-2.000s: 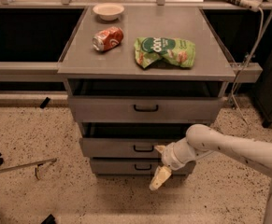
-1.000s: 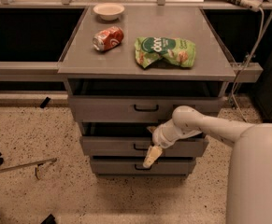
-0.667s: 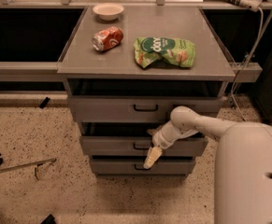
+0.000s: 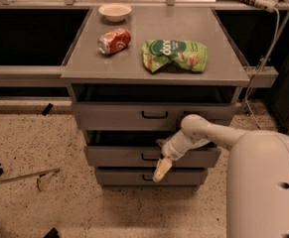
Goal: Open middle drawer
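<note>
Lying on the speckled floor at the left, well apart from the cabinet: a thin metal rod. Resting on the grey cabinet top, going rightward: a red can on its side, a white bowl just beyond it at the far edge, and a green bag lying crumpled near the middle.

Stacking below that top, three grey fronts: top drawer, middle drawer, bottom drawer. Showing between the top drawer and the middle drawer, a dark gap; hard telling whether the middle drawer is standing out at all. Carrying a small black handle at the centre of its front.

Hanging just right of that handle, close against the middle drawer's front: the gripper, tilting down and to the left, its cream end crossing the drawer's lower edge and overlapping the bottom drawer. Seeming to be touching or nearly touching the front right beside the handle. Standing open, not clamping the handle.

Reaching in from the right, the white arm, passing in front of the right part of the middle drawer. Filling the near right corner, the robot's white body.
</note>
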### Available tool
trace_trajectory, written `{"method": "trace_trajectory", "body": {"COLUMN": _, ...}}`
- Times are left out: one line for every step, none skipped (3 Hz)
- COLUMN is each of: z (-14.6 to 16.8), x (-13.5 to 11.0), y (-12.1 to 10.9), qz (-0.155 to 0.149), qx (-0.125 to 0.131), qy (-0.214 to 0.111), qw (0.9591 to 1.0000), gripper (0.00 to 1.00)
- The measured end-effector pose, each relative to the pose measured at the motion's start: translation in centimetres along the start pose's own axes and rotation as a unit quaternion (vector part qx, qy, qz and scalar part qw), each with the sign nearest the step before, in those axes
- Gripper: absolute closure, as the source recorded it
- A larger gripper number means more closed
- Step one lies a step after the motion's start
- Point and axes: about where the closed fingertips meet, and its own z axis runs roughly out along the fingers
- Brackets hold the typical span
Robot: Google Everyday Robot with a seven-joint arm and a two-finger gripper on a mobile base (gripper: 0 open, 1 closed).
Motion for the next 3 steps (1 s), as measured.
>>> {"method": "trace_trajectory", "body": {"z": -0.42, "x": -0.38, "y": 3.1, "qz": 0.009, "qx": -0.021, "qy": -0.019, "qw": 0.9996, "gripper": 0.0}}
{"method": "trace_trajectory", "body": {"z": -0.41, "x": -0.38, "y": 3.1, "qz": 0.009, "qx": -0.021, "qy": -0.019, "qw": 0.9996, "gripper": 0.0}}
{"method": "trace_trajectory", "body": {"z": 0.29, "x": -0.43, "y": 4.03, "qz": 0.002, "qx": -0.039, "qy": -0.015, "qw": 0.9991, "gripper": 0.0}}
